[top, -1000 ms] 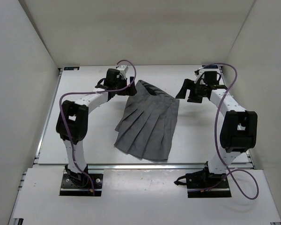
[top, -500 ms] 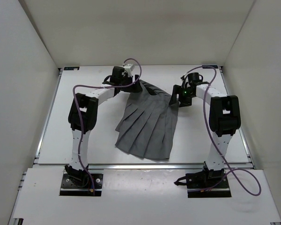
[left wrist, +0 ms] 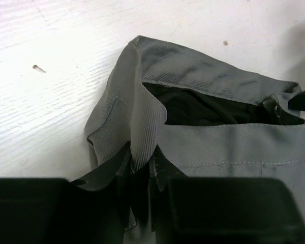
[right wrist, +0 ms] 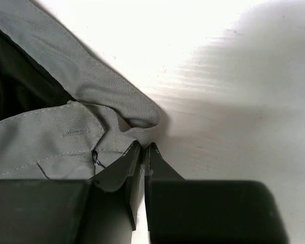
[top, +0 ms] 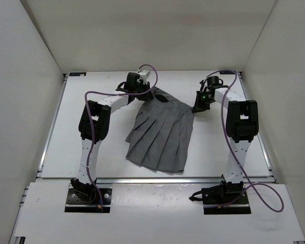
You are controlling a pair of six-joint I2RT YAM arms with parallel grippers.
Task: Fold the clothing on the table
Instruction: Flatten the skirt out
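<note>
1. The skirt [top: 160, 134] is laid flat near the middle of the table [top: 91, 152]. Its long axis runs from the far waistband [top: 169, 99] down to the hem [top: 155, 165], which is turned toward the arm bases and skewed slightly left.
2. The waistband's left corner is clenched by the left gripper [left wrist: 142, 165]; a ridge of fabric is seen pinched between its jaws.
3. The right corner is nipped by the right gripper [right wrist: 144, 150], whose jaws are drawn nearly together on bunched cloth.
4. Each corner is held by the nearer arm. The free hem lies toward the bases from both pincers, so the fold would probably be made by drawing the waistband along the pleats toward the hem.
</note>
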